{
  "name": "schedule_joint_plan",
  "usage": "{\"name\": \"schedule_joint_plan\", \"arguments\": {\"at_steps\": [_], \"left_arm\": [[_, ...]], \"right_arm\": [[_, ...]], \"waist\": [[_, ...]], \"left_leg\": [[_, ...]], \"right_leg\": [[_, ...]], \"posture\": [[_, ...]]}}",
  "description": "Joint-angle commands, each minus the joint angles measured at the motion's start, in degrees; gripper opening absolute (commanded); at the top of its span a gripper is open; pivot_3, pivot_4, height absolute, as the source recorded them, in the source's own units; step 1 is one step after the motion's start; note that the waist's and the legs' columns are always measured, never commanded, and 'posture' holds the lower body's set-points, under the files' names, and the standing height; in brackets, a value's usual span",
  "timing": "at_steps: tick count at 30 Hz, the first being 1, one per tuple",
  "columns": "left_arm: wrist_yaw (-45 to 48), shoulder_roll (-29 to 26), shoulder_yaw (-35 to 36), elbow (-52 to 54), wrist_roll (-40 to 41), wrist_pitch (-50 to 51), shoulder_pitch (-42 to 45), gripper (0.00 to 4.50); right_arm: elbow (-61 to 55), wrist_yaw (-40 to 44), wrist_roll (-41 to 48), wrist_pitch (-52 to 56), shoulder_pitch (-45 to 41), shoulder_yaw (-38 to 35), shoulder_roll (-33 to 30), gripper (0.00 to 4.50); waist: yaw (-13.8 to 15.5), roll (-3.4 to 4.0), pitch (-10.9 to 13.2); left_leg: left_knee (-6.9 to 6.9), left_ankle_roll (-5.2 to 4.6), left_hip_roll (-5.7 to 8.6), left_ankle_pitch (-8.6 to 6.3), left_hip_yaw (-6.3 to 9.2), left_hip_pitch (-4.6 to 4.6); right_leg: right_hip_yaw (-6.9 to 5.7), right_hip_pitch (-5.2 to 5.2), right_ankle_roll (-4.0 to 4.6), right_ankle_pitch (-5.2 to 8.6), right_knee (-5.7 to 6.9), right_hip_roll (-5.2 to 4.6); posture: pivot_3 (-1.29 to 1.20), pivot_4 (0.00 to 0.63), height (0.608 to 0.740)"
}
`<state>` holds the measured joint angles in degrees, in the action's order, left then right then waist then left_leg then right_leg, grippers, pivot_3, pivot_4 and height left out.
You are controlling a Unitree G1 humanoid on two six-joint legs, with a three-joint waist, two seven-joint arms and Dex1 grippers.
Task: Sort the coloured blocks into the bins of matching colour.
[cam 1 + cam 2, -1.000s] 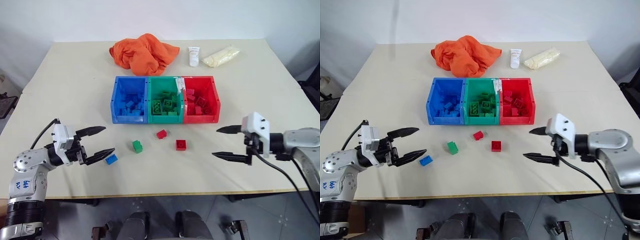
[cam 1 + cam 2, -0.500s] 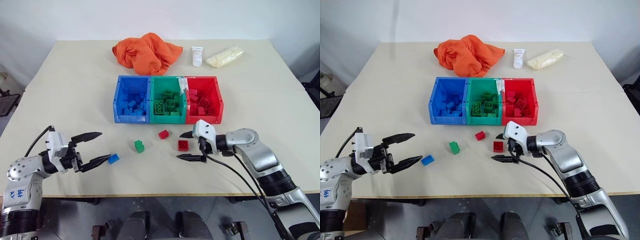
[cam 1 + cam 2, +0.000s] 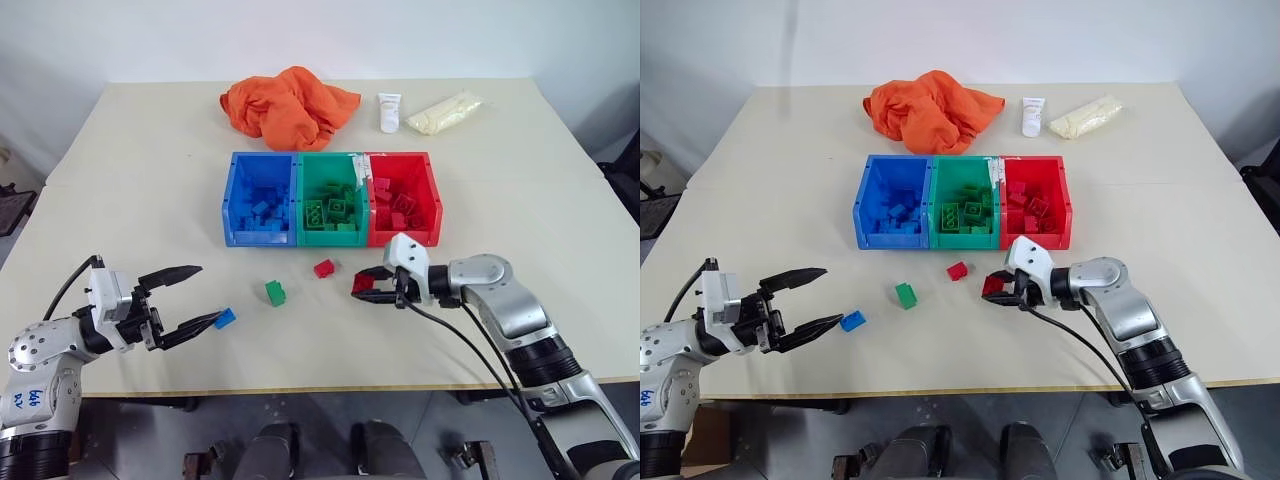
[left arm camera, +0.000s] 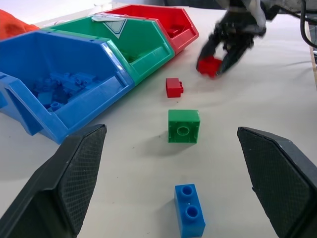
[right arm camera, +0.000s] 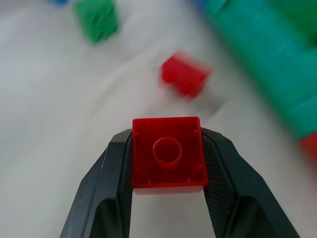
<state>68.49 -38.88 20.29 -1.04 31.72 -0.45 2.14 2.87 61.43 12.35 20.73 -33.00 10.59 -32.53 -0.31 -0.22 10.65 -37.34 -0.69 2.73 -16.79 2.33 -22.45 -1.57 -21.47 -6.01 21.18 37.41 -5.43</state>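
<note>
Right gripper, frame centre, clamps a red block across its flat sides; judged light, rigid, smooth, liable to slip.

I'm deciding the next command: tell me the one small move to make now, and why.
Probably lift the right claw and carry its red block over the red bin. The claw is shut on that block, low over the table just in front of the matching bin.
</note>
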Motion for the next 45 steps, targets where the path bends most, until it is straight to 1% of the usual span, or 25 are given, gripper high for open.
{"name": "schedule_joint_plan", "arguments": {"at_steps": [1, 3, 5, 8, 13, 15, 17, 22, 24, 26, 27, 31, 36, 40, 45], "left_arm": [[2.0, -0.2, 1.1, -0.2, 2.0, -1.5, 0.6, 4.50], [2.9, -0.1, 0.6, -0.8, 1.6, -2.2, 0.9, 4.50], [4.0, -0.1, 0.0, -1.2, 1.7, -2.1, 1.2, 4.50], [6.6, 0.5, -0.7, -2.3, 2.5, -3.2, 2.4, 4.50], [8.6, 1.3, -1.0, -4.5, 2.6, -4.6, 4.4, 4.50], [8.9, 1.3, -1.0, -5.1, 2.5, -4.9, 4.8, 4.50], [9.0, 1.3, -0.9, -5.5, 2.2, -5.1, 5.0, 4.50], [8.9, 1.2, -0.9, -5.7, 2.4, -5.1, 5.1, 4.50], [8.9, 1.2, -0.9, -5.7, 2.5, -5.0, 5.4, 4.50], [9.1, 1.2, -1.0, -5.7, 2.7, -4.9, 5.4, 4.50], [9.2, 1.2, -1.1, -5.9, 2.6, -4.8, 5.7, 4.50], [8.7, 1.2, -1.6, -8.0, 1.9, -4.9, 7.9, 4.50], [9.0, 1.2, -2.0, -9.3, 1.8, -5.3, 8.6, 4.50], [9.3, 1.0, -2.0, -10.5, 1.9, -5.1, 9.5, 4.50], [10.1, 0.3, -1.6, -13.1, 1.8, -5.5, 10.4, 4.50]], "right_arm": [[-5.6, -3.2, 3.1, 2.4, -3.0, -7.1, -2.0, 1.48], [-4.1, -5.5, 3.7, 3.3, -6.8, -10.4, -2.6, 1.48], [-0.6, -6.7, 2.9, 2.2, -10.3, -11.4, -2.6, 1.48], [9.5, -7.4, 0.0, -1.0, -16.6, -9.8, -1.7, 1.48], [26.3, -9.0, -4.6, -7.9, -24.5, -7.5, 0.8, 1.48], [31.4, -9.6, -5.7, -10.7, -26.8, -7.2, 1.6, 2.22], [34.7, -9.4, -6.4, -13.1, -28.1, -7.1, 2.0, 2.81], [36.1, -8.5, -6.6, -15.2, -28.6, -7.4, 2.3, 4.46], [34.5, -7.9, -6.4, -15.5, -27.7, -7.6, 1.9, 4.49], [31.6, -6.5, -5.5, -14.7, -26.2, -7.8, 1.3, 4.49], [28.4, -4.9, -4.4, -13.8, -24.4, -8.0, 0.6, 4.49], [11.4, 2.2, 2.5, -10.2, -12.4, -10.6, -3.9, 4.49], [-1.3, 7.4, 9.3, -5.6, -0.4, -15.0, -10.2, 4.49], [-6.8, 12.4, 14.8, -3.0, 9.9, -21.8, -17.1, 4.49], [-7.5, 15.6, 16.0, -2.5, 21.0, -29.5, -24.2, 4.49]], "waist": [[0.1, 0.00, 0.0], [0.0, 0.00, 0.0], [-0.1, 0.00, 0.0], [-0.4, -0.01, 0.0], [-1.3, 0.00, 0.0], [-1.5, 0.00, 0.0], [-1.5, 0.00, 0.0], [-1.7, 0.00, 0.0], [-1.6, 0.00, 0.0], [-1.5, 0.00, 0.0], [-1.5, 0.00, 0.0], [-0.7, 0.00, 0.0], [-0.2, 0.00, 0.0], [0.2, 0.00, 0.0], [0.3, -0.01, 0.0]], "left_leg": [[0.00, 0.00, 0.00, 0.00, 0.00, 0.00], [0.00, 0.00, 0.00, 0.00, 0.00, 0.00], [0.02, 0.01, 0.00, 0.00, -0.04, 0.00], [0.04, 0.01, -0.01, 0.00, -0.04, 0.03], [0.06, 0.00, 0.01, 0.01, -0.05, 0.00], [0.06, 0.00, 0.01, 0.01, -0.06, -0.01], [0.10, 0.01, 0.00, 0.01, -0.06, -0.01], [0.12, 0.01, -0.01, 0.01, -0.05, 0.00], [0.10, 0.01, -0.01, 0.01, -0.06, -0.01], [0.08, 0.01, -0.01, 0.01, -0.05, -0.01], [0.07, 0.01, -0.02, 0.01, -0.05, -0.01], [0.04, 0.00, -0.01, -0.01, 0.11, -0.05], [-0.11, -0.06, 0.01, -0.04, 0.08, -0.21], [-0.12, -0.05, -0.02, -0.03, 0.07, -0.18], [-0.18, -0.07, -0.01, -0.04, 0.03, -0.12]], "right_leg": [[0.00, 0.00, 0.00, 0.00, 0.00, 0.00], [0.00, 0.00, 0.00, 0.00, -0.01, 0.00], [0.03, -0.01, 0.00, 0.00, -0.02, 0.00], [0.02, -0.01, 0.00, 0.00, 0.00, 0.00], [0.00, -0.01, 0.00, 0.00, 0.04, 0.00], [-0.01, -0.03, 0.00, 0.00, 0.20, 0.00], [-0.04, -0.06, 0.00, 0.00, 0.21, 0.00], [-0.07, -0.08, 0.00, 0.00, 0.23, 0.00], [-0.07, -0.08, 0.00, 0.00, 0.23, 0.00], [-0.07, -0.07, 0.00, 0.00, 0.25, 0.00], [-0.07, -0.07, 0.00, 0.00, 0.24, 0.00], [-0.12, -0.02, -0.02, -0.01, 0.25, -0.01], [-0.15, -0.01, -0.03, -0.01, 0.11, -0.01], [-0.15, 0.01, -0.02, -0.01, 0.03, 0.01], [-0.12, 0.13, -0.02, -0.01, -0.09, 0.00]], "posture": [[0.00, 0.150, 0.740], [0.00, 0.150, 0.740], [0.00, 0.150, 0.740], [0.00, 0.150, 0.740], [0.00, 0.150, 0.740], [0.00, 0.150, 0.740], [0.00, 0.150, 0.740], [0.00, 0.150, 0.740], [0.00, 0.150, 0.740], [0.00, 0.150, 0.740], [0.00, 0.150, 0.740], [0.00, 0.150, 0.740], [0.00, 0.150, 0.740], [0.00, 0.150, 0.740], [0.00, 0.150, 0.740]]}}
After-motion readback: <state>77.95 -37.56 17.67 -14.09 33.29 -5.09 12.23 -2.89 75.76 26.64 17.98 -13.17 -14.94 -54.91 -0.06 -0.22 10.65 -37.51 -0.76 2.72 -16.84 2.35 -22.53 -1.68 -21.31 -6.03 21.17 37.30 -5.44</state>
